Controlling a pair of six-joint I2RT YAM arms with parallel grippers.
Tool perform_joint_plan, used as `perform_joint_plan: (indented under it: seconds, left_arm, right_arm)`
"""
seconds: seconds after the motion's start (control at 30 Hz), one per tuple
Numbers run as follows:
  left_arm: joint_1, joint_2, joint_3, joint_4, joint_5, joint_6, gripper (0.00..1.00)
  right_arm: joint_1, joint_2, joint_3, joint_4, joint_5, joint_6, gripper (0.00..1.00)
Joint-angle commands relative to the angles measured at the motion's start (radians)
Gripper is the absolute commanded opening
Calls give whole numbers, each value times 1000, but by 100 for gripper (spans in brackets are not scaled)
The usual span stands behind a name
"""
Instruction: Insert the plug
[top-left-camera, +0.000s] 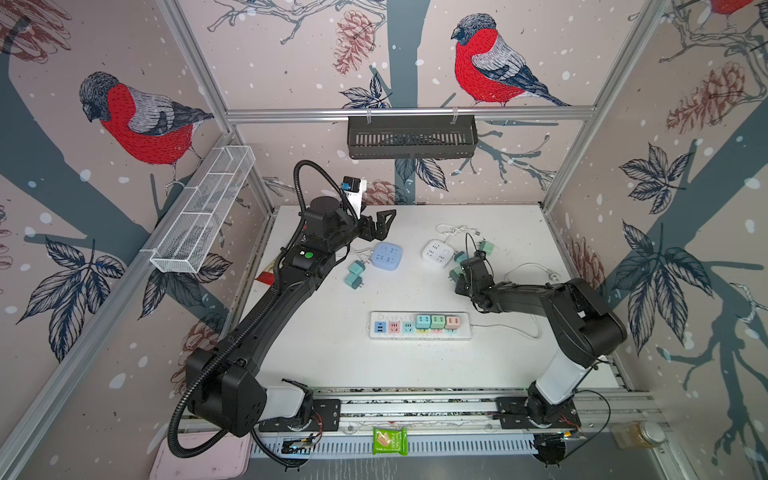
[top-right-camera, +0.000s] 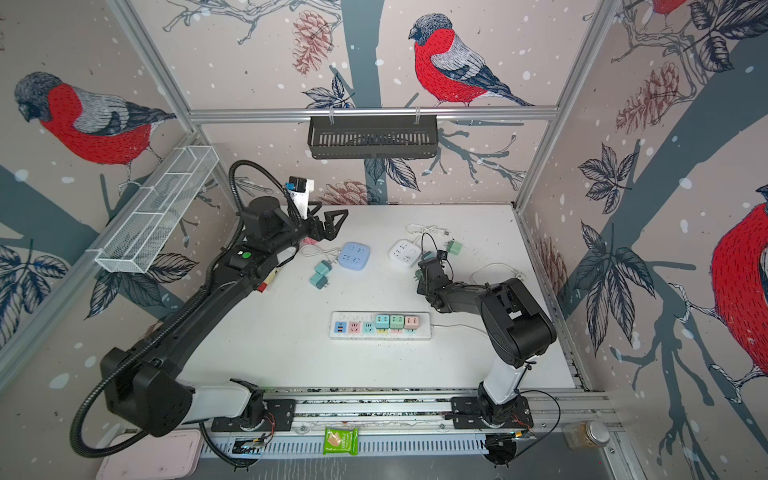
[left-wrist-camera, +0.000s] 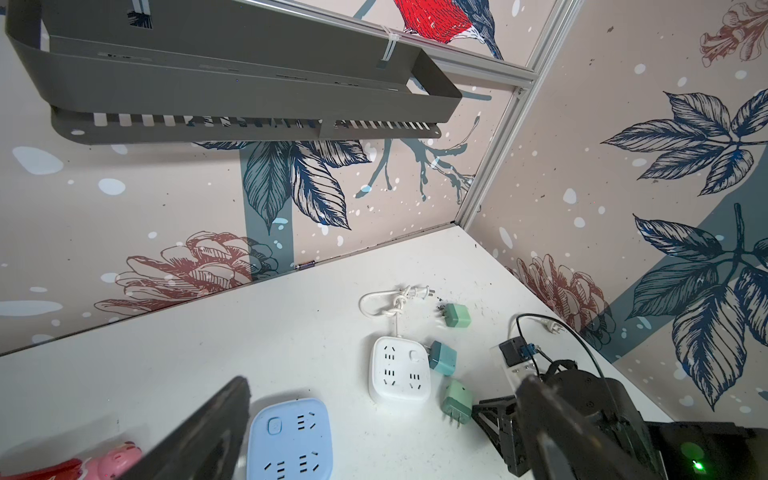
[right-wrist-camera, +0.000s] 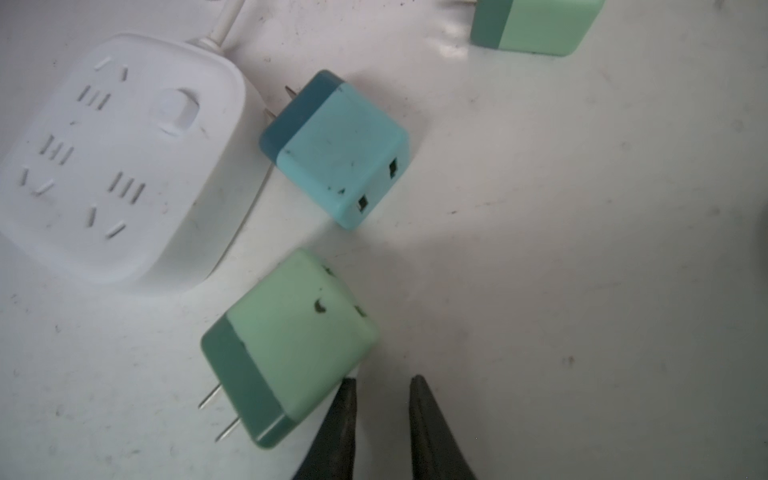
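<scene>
while the right gripper (right-wrist-camera: 382, 380) hangs low over the white table (right-wrist-camera: 582, 249), its jaws sit drawn nearly together, a narrow gap between them and nothing in it. a mint-green plug (right-wrist-camera: 291, 345) lies on its side just beside one fingertip (right-wrist-camera: 345, 415); whether they touch cannot be told. its two prongs point away from the tips. further ahead of the tips lies a teal plug (right-wrist-camera: 336, 149), its prongs turned toward a white socket cube (right-wrist-camera: 112, 158) close by. a second mint-green plug (right-wrist-camera: 536, 25) lies further out again, well apart from the tips. in both top views a long power strip (top-left-camera: 419, 326) sits back from this gripper, toward the arms' bases, with three adapters (top-left-camera: 437, 321) seated in a row. the left gripper (top-left-camera: 377, 224) is raised above the table, jaws spread wide and empty. a blue socket cube (top-left-camera: 386, 257) lies on the table below it, and a pair of teal plugs (top-left-camera: 355, 274) lies near that cube, closer to the left arm than to the gripper.
</scene>
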Motion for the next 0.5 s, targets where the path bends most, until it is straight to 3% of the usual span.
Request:
perform_joint_plan:
  seconds: [0.0,0.2,0.47]
  left_arm:
    - [1,-1,1,42,8,-2,99]
    - [3,0,1,40,6,-2,99]
    - [3,8,-1,41,9,-3,99]
  right_arm:
    - [-9,21,29,-43,-33,-25,28]
    - [-8,-25,66,-81,-20,-24,36]
    - [30,-176,31,-58,-2,-3,77]
